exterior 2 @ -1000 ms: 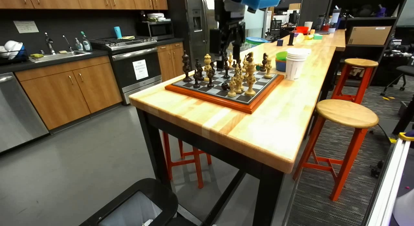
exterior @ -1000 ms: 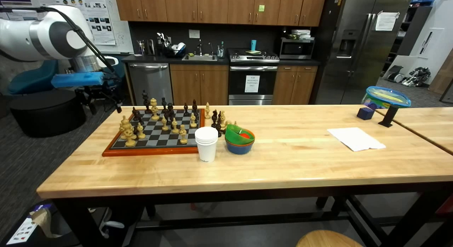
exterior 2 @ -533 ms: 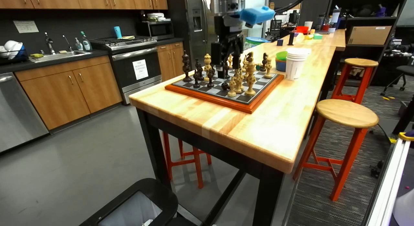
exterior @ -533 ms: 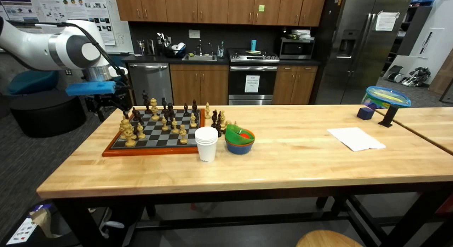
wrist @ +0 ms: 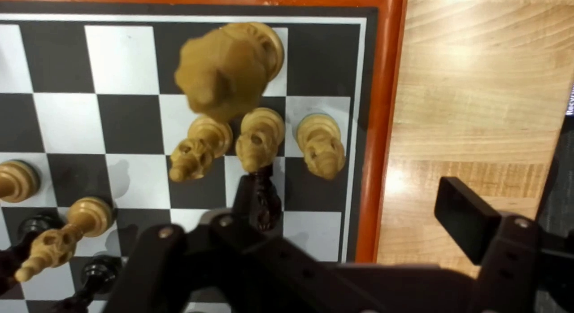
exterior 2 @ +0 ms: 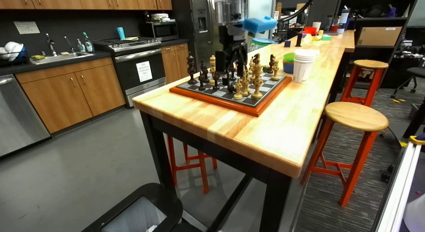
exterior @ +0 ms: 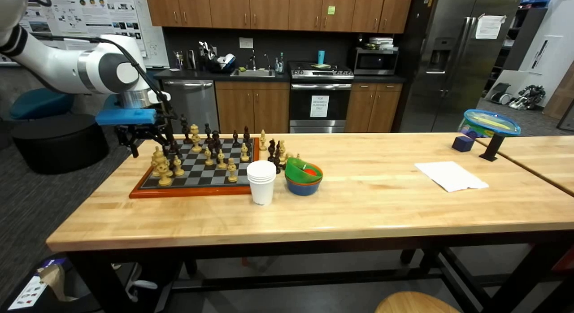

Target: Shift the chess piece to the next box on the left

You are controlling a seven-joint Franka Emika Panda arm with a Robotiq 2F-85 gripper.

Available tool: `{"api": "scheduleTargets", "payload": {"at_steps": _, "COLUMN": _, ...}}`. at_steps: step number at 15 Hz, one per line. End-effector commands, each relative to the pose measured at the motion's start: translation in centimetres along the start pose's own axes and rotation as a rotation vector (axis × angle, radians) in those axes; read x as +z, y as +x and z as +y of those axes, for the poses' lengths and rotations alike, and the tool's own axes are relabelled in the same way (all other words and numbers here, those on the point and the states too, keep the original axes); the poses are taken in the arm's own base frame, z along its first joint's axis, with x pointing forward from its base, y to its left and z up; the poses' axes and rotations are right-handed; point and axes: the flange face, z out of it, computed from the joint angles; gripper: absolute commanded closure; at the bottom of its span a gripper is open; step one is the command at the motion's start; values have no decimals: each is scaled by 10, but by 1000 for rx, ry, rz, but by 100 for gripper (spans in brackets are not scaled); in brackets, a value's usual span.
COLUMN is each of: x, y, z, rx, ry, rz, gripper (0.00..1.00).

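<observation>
Since the earlier frame the claw (wrist: 354, 210) is sinking lower and shifting inward over the chessboard (wrist: 71, 124); the chess pieces (exterior: 209, 157) are staying put. Claw is gaping wide, gripping nothing. In the wrist view it is straddling the red-brown wooden border (wrist: 380, 124): one finger (wrist: 242, 201) is hanging over the squares, the other (wrist: 464, 219) over the tabletop (wrist: 466, 102), which is lying bare out to its edge. Cannot tell which chess piece is the task's; pieces are occupying the chessboard. A dark chess piece (wrist: 268, 207), seemingly lying on its side, is showing right beside the board-side finger; contact unclear. Toward the border, a white square (wrist: 311, 241) is lying bare. Three short pale chess pieces (wrist: 259, 138) are standing in a row, the end one by the border, and a tall pale chess piece (wrist: 224, 75) is rising close to them. In both exterior views paper cups (exterior: 261, 185) are standing just beside a chessboard corner, a blue bowl (exterior: 303, 188) near them.
</observation>
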Motion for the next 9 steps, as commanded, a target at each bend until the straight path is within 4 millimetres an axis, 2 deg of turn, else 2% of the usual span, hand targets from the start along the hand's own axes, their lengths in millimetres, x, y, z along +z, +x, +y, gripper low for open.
{"api": "scheduleTargets", "payload": {"at_steps": 1, "x": -3, "y": 0, "z": 2, "rx": 3, "ry": 20, "rz": -12, "gripper": 0}}
{"api": "scheduleTargets", "payload": {"at_steps": 9, "x": 0, "y": 0, "z": -5, "rx": -3, "ry": 26, "rz": -32, "gripper": 0}}
